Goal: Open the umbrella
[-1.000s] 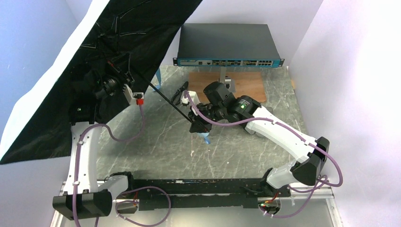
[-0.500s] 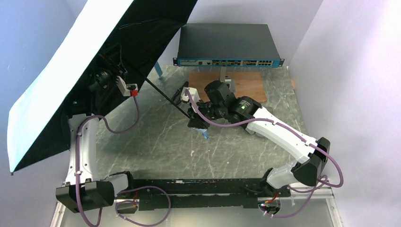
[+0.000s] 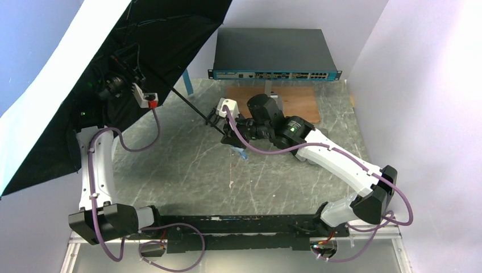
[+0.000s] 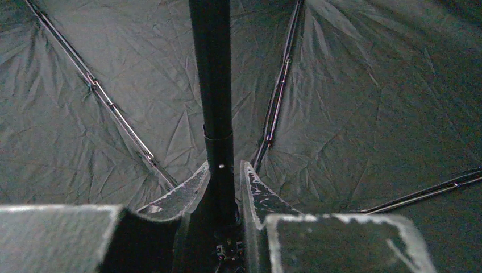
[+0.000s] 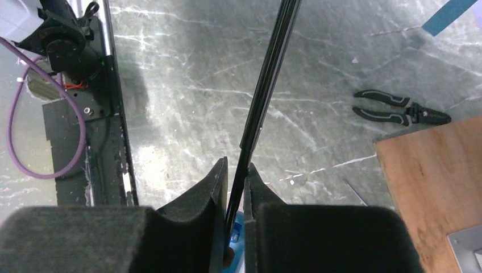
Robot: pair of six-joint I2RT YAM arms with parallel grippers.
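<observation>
Your umbrella [image 3: 165, 40] is open over the left side of the bench [image 3: 187, 176]. It is tipped so its black underside faces the overhead camera, and its thin shaft [image 5: 267, 96] slants down to the right toward mid-bench. A black network switch [image 3: 273, 54] sits along the back wall with a wooden board [image 3: 298, 102] in front of it, and the canopy [image 4: 369, 85] reaches the switch's left end. A pair of pliers [image 5: 401, 111] lies just beside the board, apart from the shaft. Your left gripper [image 4: 223, 182] is up inside the canopy among the ribs, jaws clenched on the shaft. Your right gripper [image 5: 235, 170] has its jaws clenched on the lower shaft just above the pale-blue handle [image 3: 240, 153]. Compared with half a second ago, the right gripper has drawn back toward the switch. The left wrist sits higher and further left, and the canopy's lower left edge now runs out of the overhead view.
</observation>
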